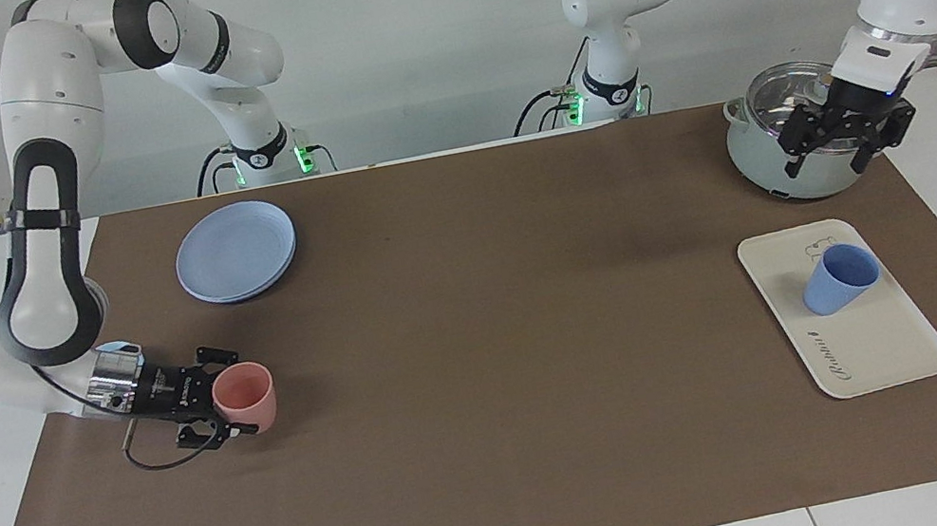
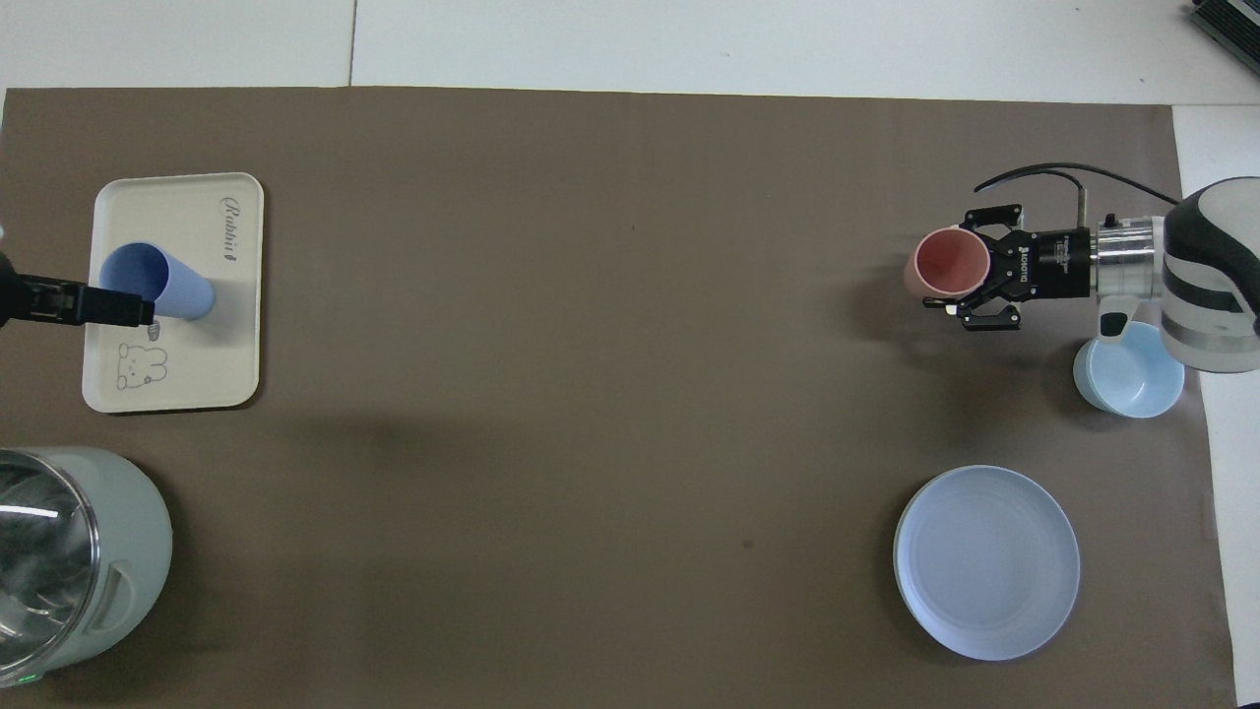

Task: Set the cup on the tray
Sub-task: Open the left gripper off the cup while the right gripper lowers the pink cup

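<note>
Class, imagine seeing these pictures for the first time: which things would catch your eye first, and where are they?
Probably the salmon-pink cup at the right arm's end of the table, sitting between the right gripper's fingers. Next, the periwinkle-blue cup standing on the cream tray at the left arm's end, with the left gripper raised over the tray.

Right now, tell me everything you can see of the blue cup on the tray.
The cup is a small periwinkle-blue tumbler, plastic by its look, tapered, with no handle. It stands upright and looks empty on the cream tray, toward the left arm's end of the table, beside the printed bear. Only the tray touches it; neither gripper holds it.
</note>
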`<state>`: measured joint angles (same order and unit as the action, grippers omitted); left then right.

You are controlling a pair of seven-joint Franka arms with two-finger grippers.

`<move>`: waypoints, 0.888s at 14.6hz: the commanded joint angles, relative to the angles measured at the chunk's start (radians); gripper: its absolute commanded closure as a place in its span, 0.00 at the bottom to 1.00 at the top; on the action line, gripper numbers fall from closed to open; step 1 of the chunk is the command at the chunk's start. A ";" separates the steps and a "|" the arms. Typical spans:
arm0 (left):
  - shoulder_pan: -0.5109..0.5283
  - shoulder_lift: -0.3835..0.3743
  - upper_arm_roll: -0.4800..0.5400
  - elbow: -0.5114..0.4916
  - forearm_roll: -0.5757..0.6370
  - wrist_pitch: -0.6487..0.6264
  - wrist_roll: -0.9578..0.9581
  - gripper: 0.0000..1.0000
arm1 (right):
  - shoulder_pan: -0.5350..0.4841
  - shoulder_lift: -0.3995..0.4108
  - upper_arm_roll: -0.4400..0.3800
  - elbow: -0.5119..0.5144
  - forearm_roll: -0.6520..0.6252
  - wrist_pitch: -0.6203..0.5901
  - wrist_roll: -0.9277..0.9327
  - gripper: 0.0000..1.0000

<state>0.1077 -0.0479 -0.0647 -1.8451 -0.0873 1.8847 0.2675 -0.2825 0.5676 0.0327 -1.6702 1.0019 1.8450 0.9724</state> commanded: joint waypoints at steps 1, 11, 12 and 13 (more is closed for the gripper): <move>-0.104 -0.050 0.014 -0.074 0.061 -0.045 -0.068 0.00 | -0.035 0.005 0.012 -0.012 0.033 -0.006 -0.024 1.00; -0.180 -0.017 0.011 0.226 0.083 -0.398 -0.080 0.00 | -0.075 -0.025 0.003 -0.094 0.021 0.014 -0.057 0.01; -0.172 -0.001 0.014 0.268 0.075 -0.421 -0.080 0.00 | -0.084 -0.031 0.001 -0.094 0.014 0.014 -0.058 0.01; -0.172 0.002 0.019 0.292 0.071 -0.424 -0.080 0.00 | -0.087 -0.044 0.001 -0.098 -0.017 0.013 -0.060 0.01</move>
<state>-0.0624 -0.0922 -0.0567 -1.6481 -0.0300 1.5141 0.1897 -0.3446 0.5659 0.0274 -1.7314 1.0003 1.8526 0.9492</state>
